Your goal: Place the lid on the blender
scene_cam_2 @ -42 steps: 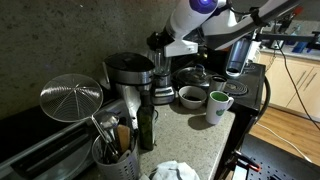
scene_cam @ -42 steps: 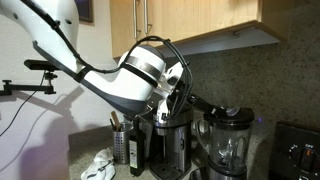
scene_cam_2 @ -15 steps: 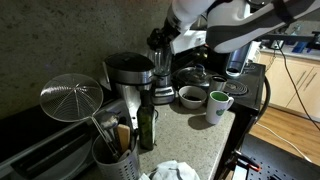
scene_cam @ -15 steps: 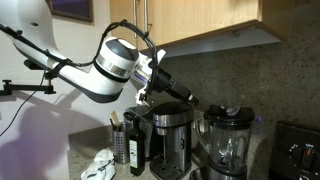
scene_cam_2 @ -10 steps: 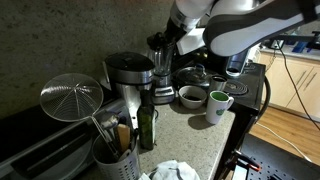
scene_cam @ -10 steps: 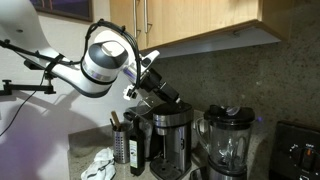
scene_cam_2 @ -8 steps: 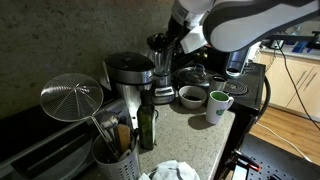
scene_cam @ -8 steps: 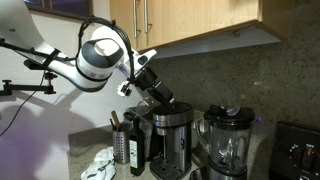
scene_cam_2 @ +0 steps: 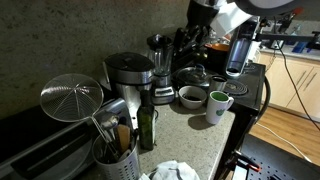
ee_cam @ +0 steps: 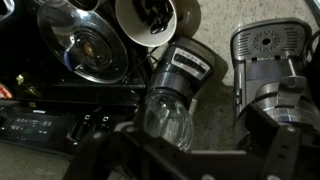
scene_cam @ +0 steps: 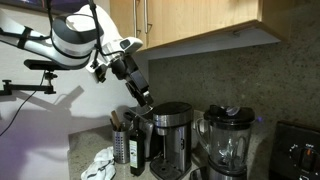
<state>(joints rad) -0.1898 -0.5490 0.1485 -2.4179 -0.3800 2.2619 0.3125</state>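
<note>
In an exterior view the claw [scene_cam: 143,99] hangs in open air below the cupboard [scene_cam: 200,20], high above the desk [scene_cam: 82,150]. In the wrist view its fingers [ee_cam: 100,162] stand wide apart with nothing between them. Below the claw and a little to its left, a white cloth [scene_cam: 100,165] lies near the desk's front edge. Straight beneath the claw stand a utensil pot [scene_cam: 119,140] and a dark bottle [scene_cam: 136,150], just beside each other. Down to its right is the coffee maker [scene_cam: 171,135], whose top edge is near the claw's tips but apart from them. Further right, well apart from the claw, stands the blender [scene_cam: 228,148], with the lid [scene_cam: 228,112] sitting on its rim. There is free air between the blender's top and the cupboard's lower edge.
</note>
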